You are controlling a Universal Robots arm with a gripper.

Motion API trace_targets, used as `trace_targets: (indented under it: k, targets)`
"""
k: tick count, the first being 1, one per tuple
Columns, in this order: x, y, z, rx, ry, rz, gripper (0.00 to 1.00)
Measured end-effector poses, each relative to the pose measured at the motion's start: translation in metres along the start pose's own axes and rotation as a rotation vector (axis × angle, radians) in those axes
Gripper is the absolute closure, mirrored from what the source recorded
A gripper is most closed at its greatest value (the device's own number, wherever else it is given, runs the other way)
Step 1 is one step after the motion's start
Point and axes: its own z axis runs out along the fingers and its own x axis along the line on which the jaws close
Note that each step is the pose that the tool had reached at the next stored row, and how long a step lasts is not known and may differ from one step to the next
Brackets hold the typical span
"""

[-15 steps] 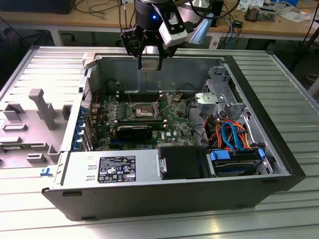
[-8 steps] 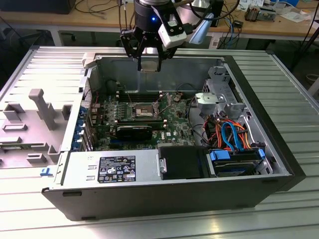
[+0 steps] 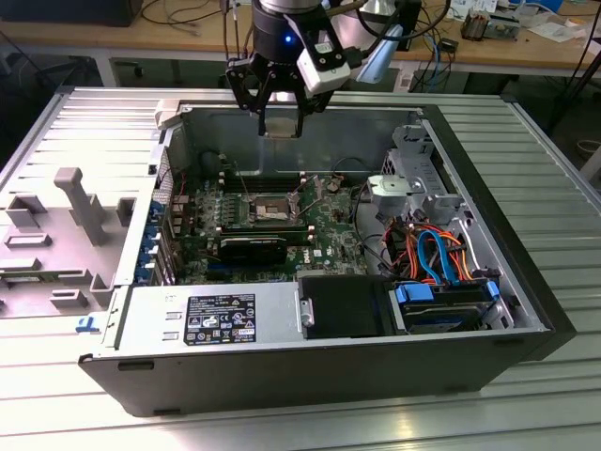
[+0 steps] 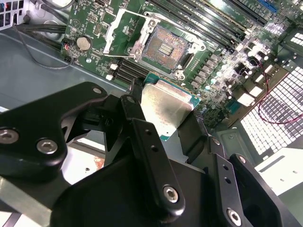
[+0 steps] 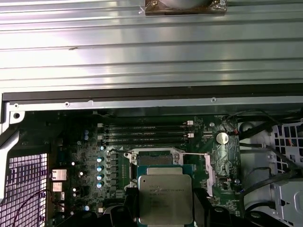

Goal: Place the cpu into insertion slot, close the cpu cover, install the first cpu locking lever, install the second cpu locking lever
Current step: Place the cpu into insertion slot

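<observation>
Gripper [image 3: 281, 113] clamped on cpu [image 4: 165, 106] | cpu aloft, well above insertion slot [image 4: 163, 47], not seated | cpu cover [image 4: 138, 41] flipped open beside insertion slot | done, judged: pickup only | left: seating, cover closing, two locking steps

Silvery-tan cpu [image 5: 165, 196], green circuit board [image 5: 215, 165], black gripper [image 3: 282, 124]

Exterior view overlooks the case [image 3: 310, 376]; both wrist views share the insertion slot [image 4: 165, 47] [image 5: 154, 160].
</observation>
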Motion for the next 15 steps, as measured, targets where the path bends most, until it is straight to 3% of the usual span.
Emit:
trace_targets:
  k: [15]
  targets:
    - [0.0003,-0.0025,0.0025,0.0,0.0,0.0,0.45]
